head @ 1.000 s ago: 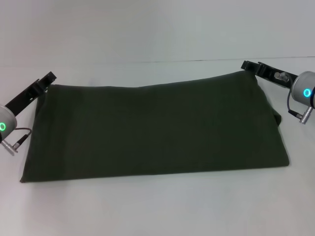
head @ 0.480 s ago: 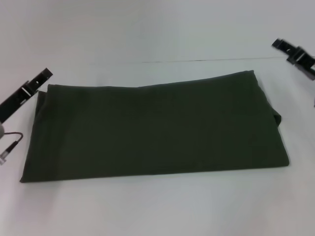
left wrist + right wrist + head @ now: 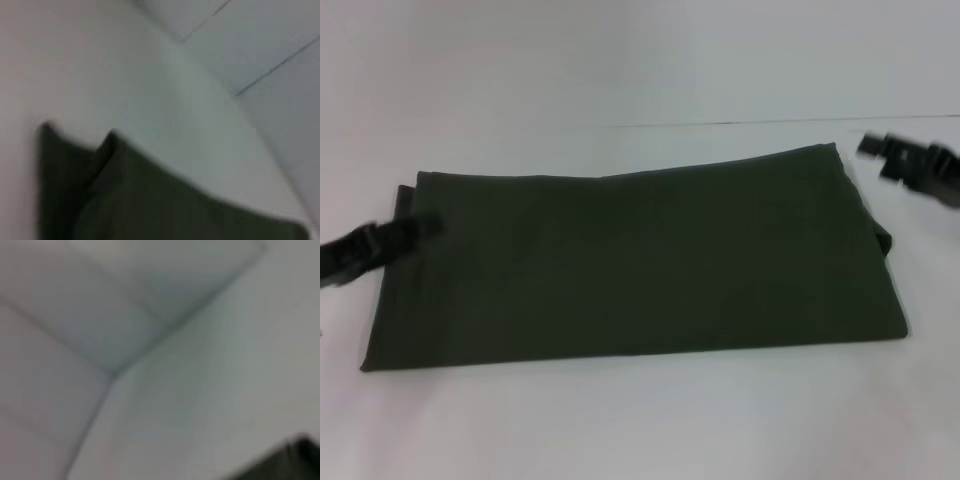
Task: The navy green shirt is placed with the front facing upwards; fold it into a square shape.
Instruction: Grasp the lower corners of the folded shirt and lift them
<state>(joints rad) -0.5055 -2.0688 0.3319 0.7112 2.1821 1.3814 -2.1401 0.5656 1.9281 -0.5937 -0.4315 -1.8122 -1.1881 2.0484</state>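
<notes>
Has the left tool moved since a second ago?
Yes. The left tool has dropped from the shirt's far left corner to partway down its left edge.

You've got a plain white table point(image 3: 620, 420) filling most of the head view. Behind it, a pale wall point(image 3: 620, 50) meets the table's far edge along a thin dark line.

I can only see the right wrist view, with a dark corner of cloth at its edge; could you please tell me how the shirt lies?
Observer: The navy green shirt lies flat on the white table as a long folded rectangle, not yet square.
Operator: Where is my right gripper?
Observer: The right gripper is just beyond the shirt's far right corner, off the cloth.
Operator: And the left?
Observer: The left gripper is over the shirt's left edge.
</notes>
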